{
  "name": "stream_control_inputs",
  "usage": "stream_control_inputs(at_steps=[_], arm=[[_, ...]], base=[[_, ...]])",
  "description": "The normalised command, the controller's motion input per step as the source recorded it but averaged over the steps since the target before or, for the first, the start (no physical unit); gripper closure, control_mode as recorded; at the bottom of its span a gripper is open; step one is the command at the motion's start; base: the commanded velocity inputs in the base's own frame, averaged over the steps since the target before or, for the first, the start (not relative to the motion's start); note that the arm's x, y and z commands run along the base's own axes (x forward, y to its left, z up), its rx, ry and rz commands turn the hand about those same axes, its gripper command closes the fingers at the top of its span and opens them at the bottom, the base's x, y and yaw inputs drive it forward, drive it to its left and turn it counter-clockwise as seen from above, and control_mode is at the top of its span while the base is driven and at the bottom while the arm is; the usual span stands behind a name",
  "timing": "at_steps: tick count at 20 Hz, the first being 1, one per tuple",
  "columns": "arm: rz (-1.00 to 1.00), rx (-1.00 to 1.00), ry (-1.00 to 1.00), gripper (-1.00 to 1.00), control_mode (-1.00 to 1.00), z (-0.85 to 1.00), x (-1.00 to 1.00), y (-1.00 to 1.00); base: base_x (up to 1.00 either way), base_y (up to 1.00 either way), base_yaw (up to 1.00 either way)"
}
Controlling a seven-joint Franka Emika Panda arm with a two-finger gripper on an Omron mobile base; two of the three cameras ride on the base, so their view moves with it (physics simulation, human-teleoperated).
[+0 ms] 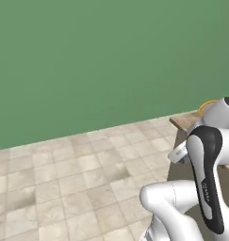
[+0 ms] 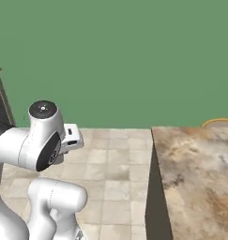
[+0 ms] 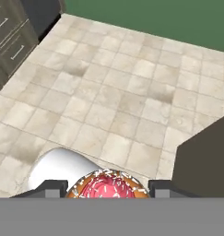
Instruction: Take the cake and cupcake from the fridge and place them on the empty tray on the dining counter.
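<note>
Nearest us in the hand view, the cupcake [image 3: 108, 188] sits between the two dark fingertips [image 3: 50, 188], its pink frosting flecked with white. The gripper [image 3: 108, 188] appears to pinch it from both sides, though the contact itself is cropped. Below lies the beige tiled floor [image 3: 113, 101]. To our right the dining counter [image 2: 195, 173] stands, its marbled top bare nearby. Beyond rises the green wall [image 1: 102, 61].

Beige-brown marbled stone counter [image 2: 200, 173] at right, dark side panel facing a pale tiled floor [image 2: 115, 159]. Thin yellow curved rim [image 2: 217, 122] at the counter's far edge. Plain green wall [image 2: 125, 56] behind. Dark cabinet edge [image 2: 0, 103] at far left.
</note>
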Motion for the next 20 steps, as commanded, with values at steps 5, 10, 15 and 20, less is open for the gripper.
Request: stream_control_inputs(at_steps=[5,10,15,20], arm=[[0.0,0.0,0.0,1.0,1.0,0.0,0.0,0.0],[0.0,0.0,0.0,1.0,1.0,0.0,0.0,0.0],[0.0,0.0,0.0,1.0,1.0,0.0,0.0,0.0],[0.0,0.0,0.0,1.0,1.0,0.0,0.0,0.0]], base=[[0.95,0.41,-0.79],[1.0,0.76,-0.78],[0.96,0.7,-0.82],[0.85,0.76,-0.8]])
